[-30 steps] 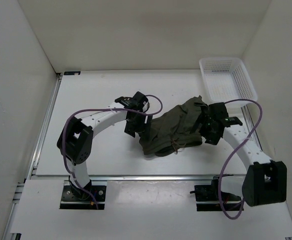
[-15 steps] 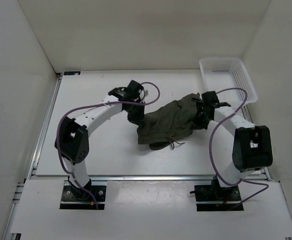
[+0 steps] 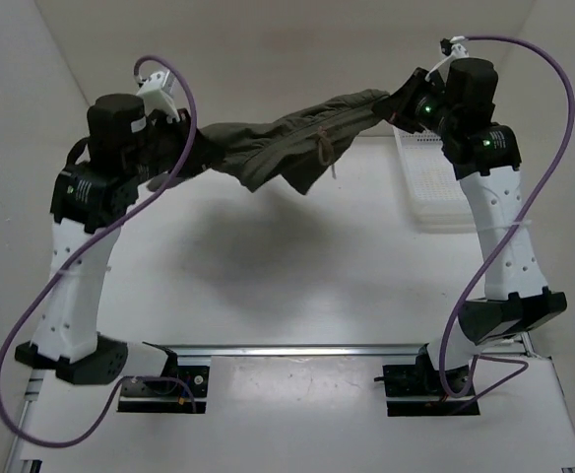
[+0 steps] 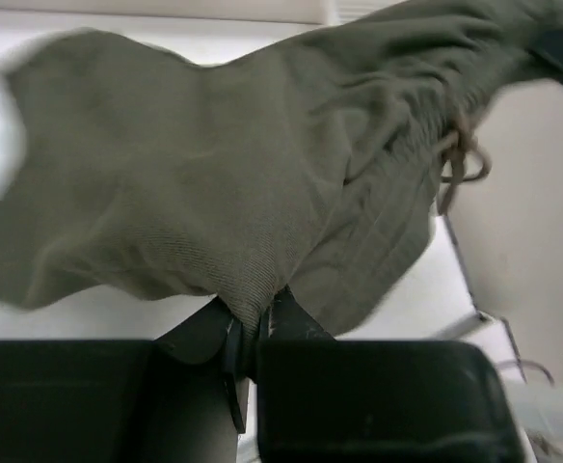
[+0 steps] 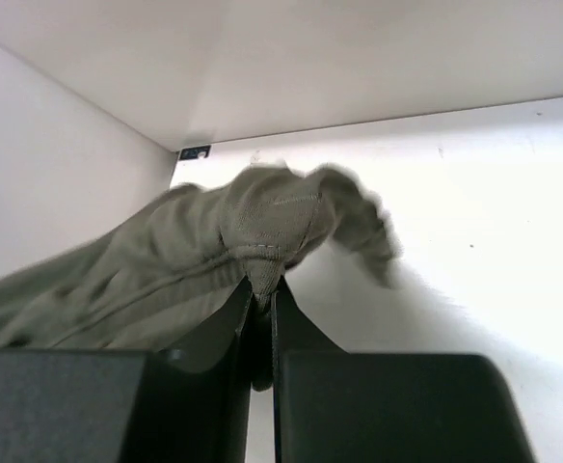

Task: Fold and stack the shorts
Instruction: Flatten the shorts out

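Hidden: from above, the dark wrist housings cover the fingertips of both grippers. The right arm (image 3: 494,207) crosses the near part of the basket (image 3: 435,192).
Blurred: in both wrist views the outer edges of the cloth are smeared, so the hems cannot be made out.
Shorts: the shorts (image 3: 287,148) hang in the air above the far half of the table (image 3: 268,276), stretched between the two arms. The middle sags, and the drawstring (image 3: 323,144) dangles there.
Left gripper: the left gripper (image 4: 254,323) is clamped on a fold of the cloth, with the fingers pressed together around it.
Right gripper: the right gripper (image 5: 260,294) is pinched tight on a seamed corner of the shorts, which rises just above its fingertips.
Change: half a second ago the shorts lay bunched on the table between two low arms. Now both arms stand tall and wide apart, and the cloth is off the surface and pulled long.
Basket: white mesh, at the far right corner of the table. The part of its floor that shows is bare mesh. It stands where it did before.
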Controlling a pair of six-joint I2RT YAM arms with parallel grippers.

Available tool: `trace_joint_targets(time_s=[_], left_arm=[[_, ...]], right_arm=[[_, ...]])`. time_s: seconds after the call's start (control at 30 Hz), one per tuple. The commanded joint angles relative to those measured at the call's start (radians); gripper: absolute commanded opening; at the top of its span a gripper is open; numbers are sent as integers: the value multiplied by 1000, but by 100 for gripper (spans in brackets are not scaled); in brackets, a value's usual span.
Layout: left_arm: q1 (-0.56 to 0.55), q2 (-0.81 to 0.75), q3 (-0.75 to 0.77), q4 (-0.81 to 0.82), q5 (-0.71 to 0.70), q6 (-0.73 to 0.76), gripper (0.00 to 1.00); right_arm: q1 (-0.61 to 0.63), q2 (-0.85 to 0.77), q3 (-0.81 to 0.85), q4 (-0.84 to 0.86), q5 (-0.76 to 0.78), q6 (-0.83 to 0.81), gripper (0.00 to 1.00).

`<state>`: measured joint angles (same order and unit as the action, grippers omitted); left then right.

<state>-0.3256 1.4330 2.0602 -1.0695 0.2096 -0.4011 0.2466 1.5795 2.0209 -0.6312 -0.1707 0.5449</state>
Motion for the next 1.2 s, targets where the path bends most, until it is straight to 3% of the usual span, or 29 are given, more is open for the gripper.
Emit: trace_joint_targets(time_s=[0.0,0.07,0.1,0.13,0.17,0.2,0.23,0.3,0.43,0.5,0.6,0.77,0.83,0.87,0.9,0.93,1.03,1.17], left_arm=[[-62,-48,-127,-11,47,-45,10],[-113,-81,-223,49,72,-79,12],[-162,-82,-315,78,73,-109,42],[-179,-60,-348,109,73,-119,55],[-190,-37,-365,109,73,-119,65],[-200,-11,-376,109,73,-119,68],[-201,41,-376,86,56,-119,70],[-191,75,-364,25,-13,-119,71],[-146,75,-415,26,-45,-119,71],[-104,46,-455,49,-45,-119,68],[-52,23,-555,59,-97,-110,63],[180,39,-768,133,-86,-162,67],[233,70,-811,180,-26,-176,69],[270,93,-822,198,-13,-192,75],[283,145,-822,213,-4,-206,88],[292,176,-822,238,-4,-206,91],[313,299,-763,252,16,-206,96],[359,414,-649,263,16,-216,97]], right_arm=[[-78,14,-33,-50,11,-20,0],[-111,84,-33,-50,-22,-11,0],[-121,117,-12,-50,-23,-22,3],[-133,157,16,-59,-23,-37,15],[-133,266,65,-91,-35,-52,38],[-142,328,134,-222,-35,-66,68],[-142,385,282,-298,-45,-92,75],[-142,427,290,-357,6,-102,82],[-118,156,-202,-106,71,-74,85],[-118,1,-461,-39,85,-49,82],[-78,-136,-654,-10,85,-40,80],[2,-300,-1026,40,7,42,82],[28,-370,-1125,95,-82,160,83],[37,-393,-1169,160,-96,205,83],[37,-413,-1244,192,-96,293,83],[48,-441,-1275,227,-107,331,83],[57,-441,-1315,318,-92,395,83],[48,-311,-1335,468,-148,446,83]])
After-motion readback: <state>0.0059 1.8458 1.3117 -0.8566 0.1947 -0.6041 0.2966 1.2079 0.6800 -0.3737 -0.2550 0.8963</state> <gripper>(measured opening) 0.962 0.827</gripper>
